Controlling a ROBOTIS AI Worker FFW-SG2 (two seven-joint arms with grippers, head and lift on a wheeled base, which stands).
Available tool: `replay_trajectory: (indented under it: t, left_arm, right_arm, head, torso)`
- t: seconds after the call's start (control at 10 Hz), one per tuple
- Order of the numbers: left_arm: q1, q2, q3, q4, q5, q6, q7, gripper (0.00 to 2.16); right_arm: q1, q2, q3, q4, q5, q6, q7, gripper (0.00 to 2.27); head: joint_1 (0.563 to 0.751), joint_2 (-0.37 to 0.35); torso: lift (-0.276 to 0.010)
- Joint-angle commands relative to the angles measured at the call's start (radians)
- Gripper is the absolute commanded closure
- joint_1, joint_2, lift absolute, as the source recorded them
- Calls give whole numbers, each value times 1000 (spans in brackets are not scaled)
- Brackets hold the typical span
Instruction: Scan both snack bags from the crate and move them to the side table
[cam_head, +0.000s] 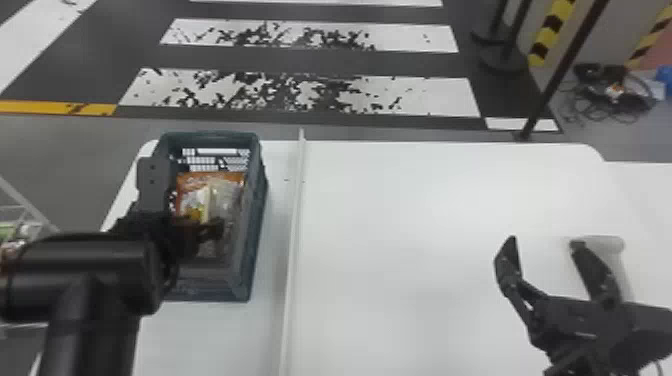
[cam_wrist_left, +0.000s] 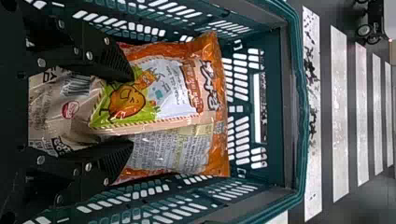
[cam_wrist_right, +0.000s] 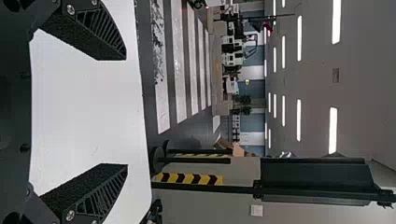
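Down inside the crate (cam_head: 257, 210), the left gripper (cam_head: 200, 231) sits at both snack bags (cam_wrist_left: 175, 91).
Its fingers stand apart, with packaging between them; the right gripper (cam_head: 545, 242), also spread, hangs above the white worktop (cam_head: 400, 225).

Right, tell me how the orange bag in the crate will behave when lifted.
The orange bag will probably bend and sag, as its thin film is creased. That shiny surface may also slip in a loose grip.
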Motion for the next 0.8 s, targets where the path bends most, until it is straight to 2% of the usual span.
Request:
replay_trajectory:
  t: [0.0, 0.3, 0.5, 0.7]
  left_arm:
    - [14, -1, 4, -17, 0, 28, 20, 2138]
    - [48, -9, 45, -146, 49, 28, 21, 2138]
    - [66, -12, 104, -198, 166, 28, 16, 2138]
    - [94, -13, 131, -255, 199, 28, 21, 2138]
  right_arm:
    - [0, 1, 0, 0, 0, 0, 0, 110]
    - [0, 1, 0, 2, 2, 3, 0, 110]
    - [2, 1, 2, 0, 2, 3, 0, 110]
    - [2, 1, 2, 0, 3, 3, 0, 110]
  head:
    - [695, 26]
    - [695, 41]
    - [695, 42]
    - [695, 44]
  torso:
    - [-75]
    - [-75]
    - [-75]
    - [-75]
